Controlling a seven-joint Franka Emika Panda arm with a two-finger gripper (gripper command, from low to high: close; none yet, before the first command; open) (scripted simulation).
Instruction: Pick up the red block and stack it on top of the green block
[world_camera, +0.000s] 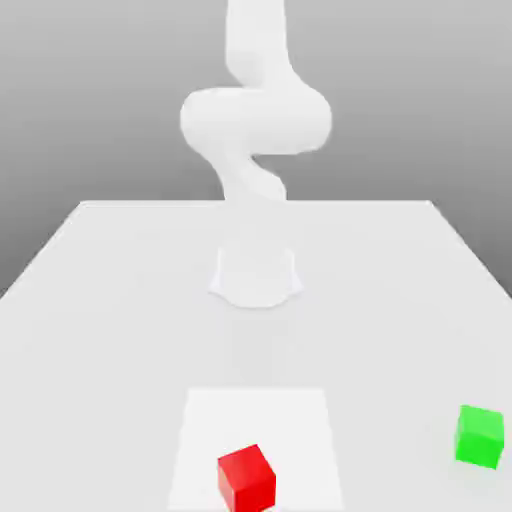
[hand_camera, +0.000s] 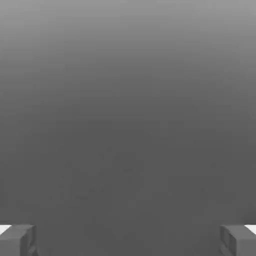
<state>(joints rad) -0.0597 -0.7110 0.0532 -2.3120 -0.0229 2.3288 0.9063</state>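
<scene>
Sitting nearest the exterior view's left, the red block (world_camera: 246, 480) is on the white square (world_camera: 255, 415) near its front edge, rotated relative to the square's sides. From the arm's base (world_camera: 256, 278), it lies out front, across the bench (world_camera: 110, 340), slightly toward the exterior view's left. Exact bearing from the hand: can't tell. Block looks roughly cubic, no obvious long axis, so the grasp should follow its turned faces.

Arm (world_camera: 256, 120) is next: upright over its base, folded through the thick middle joints, top link running up out of frame. Hand (hand_camera: 128, 241) is wide open, nothing between the fingers, with plain grey ahead of it. Likely needs to swing forward and down before lining up.

Green block (world_camera: 480, 436) is well apart at the exterior view's right, also slightly turned. Stack not started.
</scene>
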